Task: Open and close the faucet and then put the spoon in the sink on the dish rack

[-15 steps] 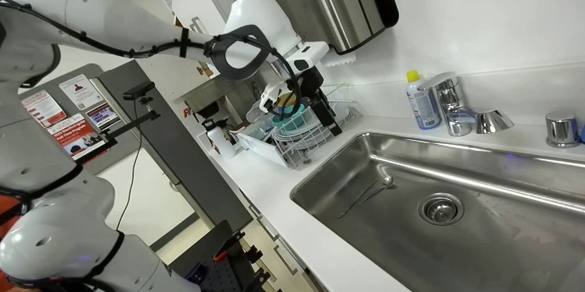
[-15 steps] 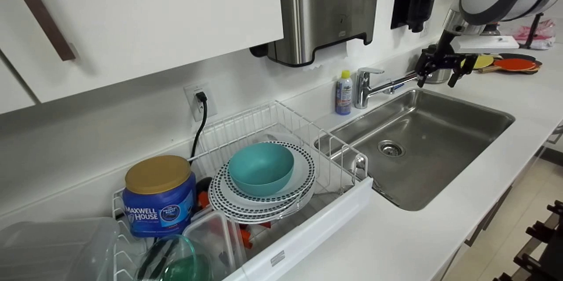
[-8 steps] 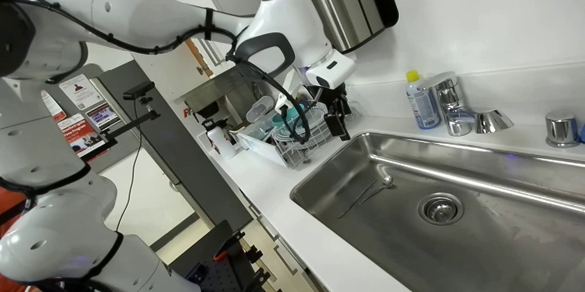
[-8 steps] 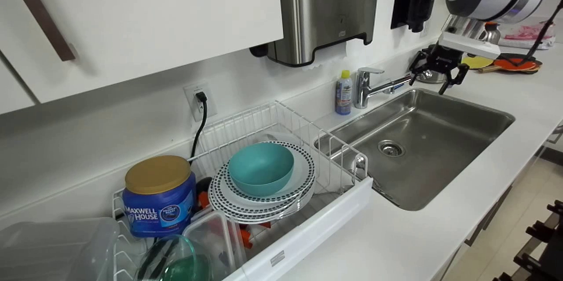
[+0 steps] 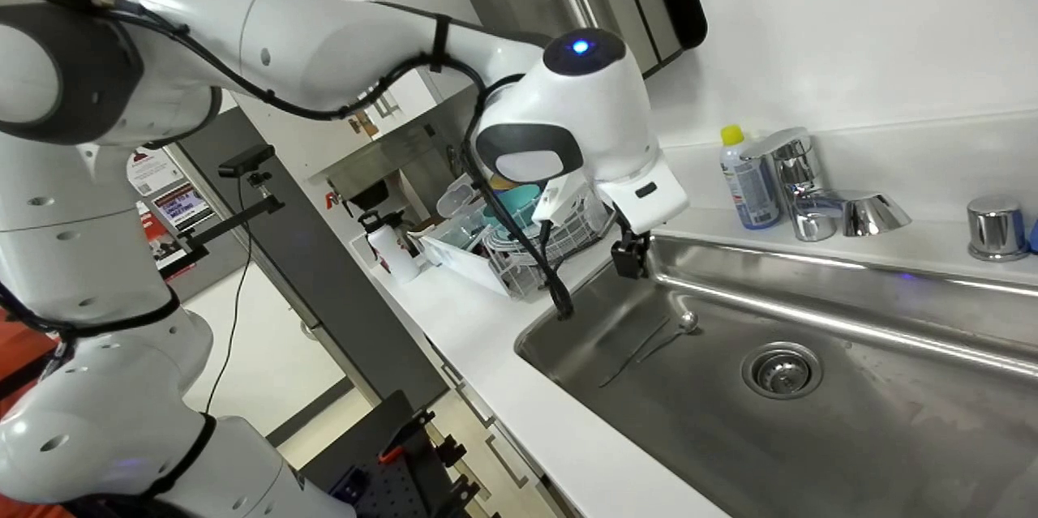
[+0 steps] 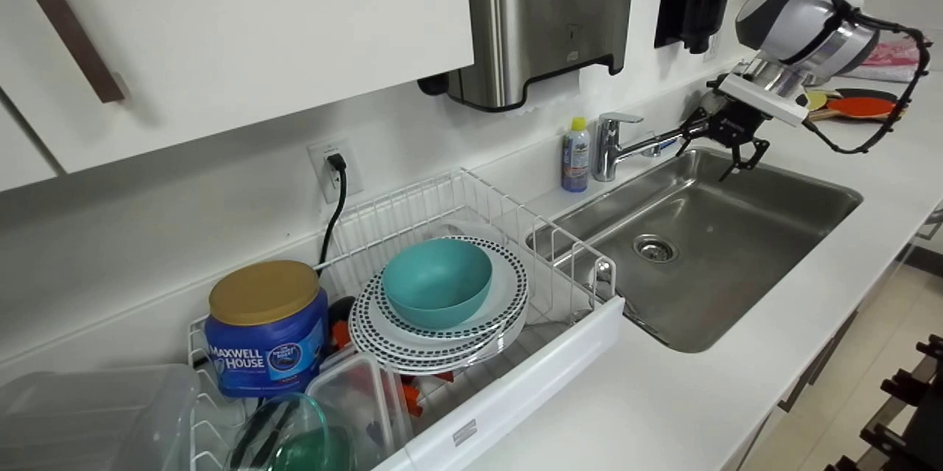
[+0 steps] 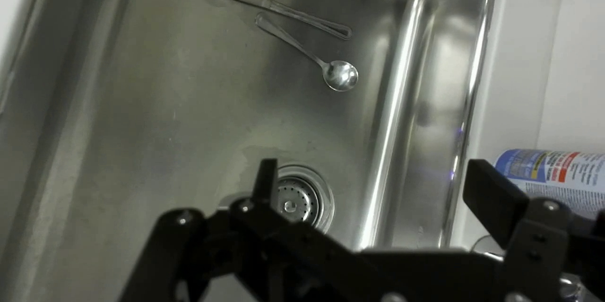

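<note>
The silver spoon lies in the steel sink, beside a knife, in the wrist view. The spoon also shows in both exterior views, in the latter behind rack wires. My gripper is open and empty above the sink's back edge, with the drain behind its left finger. It shows in both exterior views. The chrome faucet stands behind the sink, handle up; in an exterior view my gripper overlaps its spout end. The dish rack holds plates and a teal bowl.
A spray can with a yellow cap stands next to the faucet. The knife lies close to the spoon. A steel dispenser hangs on the wall above. A chrome cylinder stands right of the faucet. A coffee tub sits in the rack.
The arm has swung right and down in an exterior view, from in front of the dish rack to over the sink corner. The gripper has turned and stays open. The spoon and faucet have not moved.
</note>
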